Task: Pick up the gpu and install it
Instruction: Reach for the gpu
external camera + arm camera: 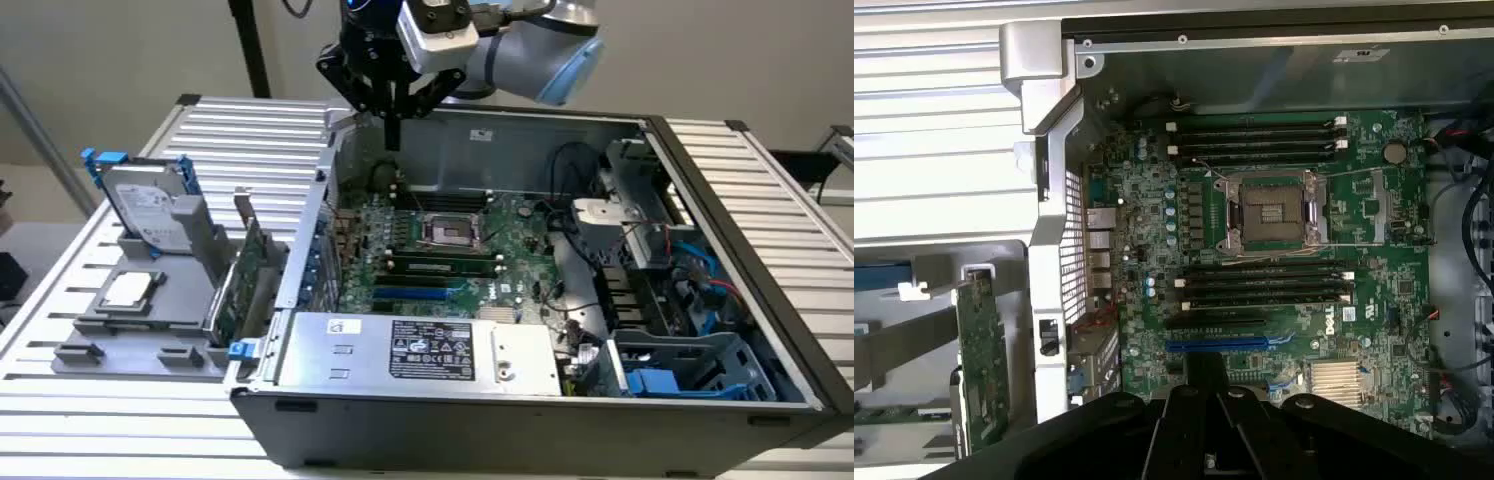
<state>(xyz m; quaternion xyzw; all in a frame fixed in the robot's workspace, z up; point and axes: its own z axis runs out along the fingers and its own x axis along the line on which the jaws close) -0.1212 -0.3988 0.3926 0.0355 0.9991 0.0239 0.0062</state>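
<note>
The gpu stands on edge in a grey holder outside the case, at the exterior view's left, its green board face showing. It appears again in the wrist view as a thin green card beside the case's rear wall. My gripper hangs over the far side of the open computer case, well away from the gpu. Its fingers are shut together with nothing between them. Below them lies the green motherboard with a blue slot.
A silver hard drive in a blue frame and a processor sit on the same grey holder. Inside the case are a power supply, cables and a blue drive cage. Ribbed metal table surrounds everything.
</note>
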